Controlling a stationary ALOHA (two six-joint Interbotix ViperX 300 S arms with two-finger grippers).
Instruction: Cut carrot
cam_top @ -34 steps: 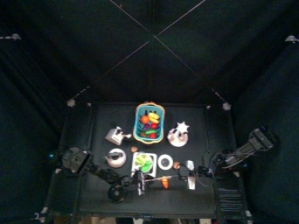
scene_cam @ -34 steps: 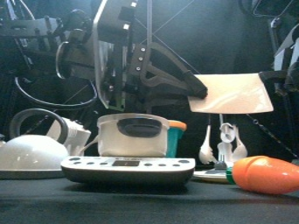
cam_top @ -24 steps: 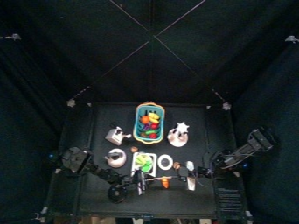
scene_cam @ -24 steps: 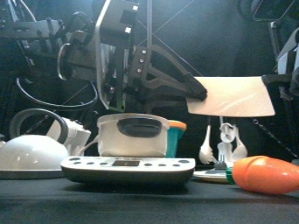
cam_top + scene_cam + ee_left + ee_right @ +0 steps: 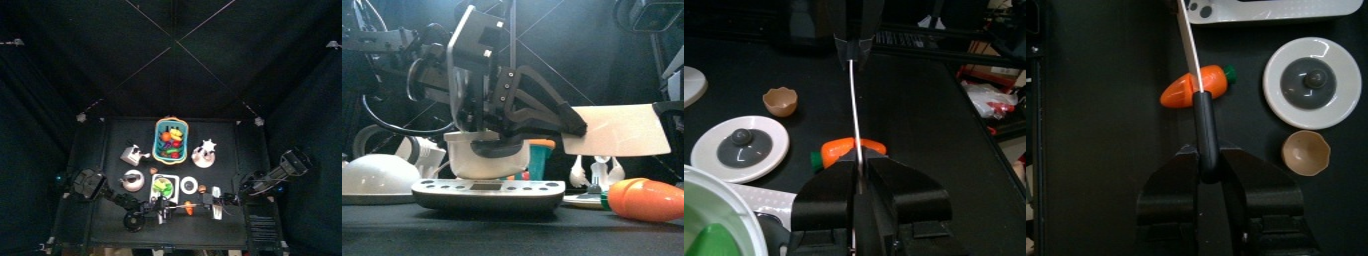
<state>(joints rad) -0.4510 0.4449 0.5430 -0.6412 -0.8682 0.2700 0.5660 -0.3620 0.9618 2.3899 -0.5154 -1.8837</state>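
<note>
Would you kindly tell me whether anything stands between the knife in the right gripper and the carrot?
Nothing visible does. The right gripper holds the knife, and its blade crosses the carrot. The white lid and the brown cup lie off to one side, apart from it.

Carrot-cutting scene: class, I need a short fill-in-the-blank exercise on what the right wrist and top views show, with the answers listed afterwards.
1. In the right wrist view, the right gripper is shut on the black handle of a ___.
2. Its white blade lies across an orange ___ that has a green top.
3. In the top view, the basket holding toy produce is coloured ___.

Missing words: knife; carrot; green.
</note>
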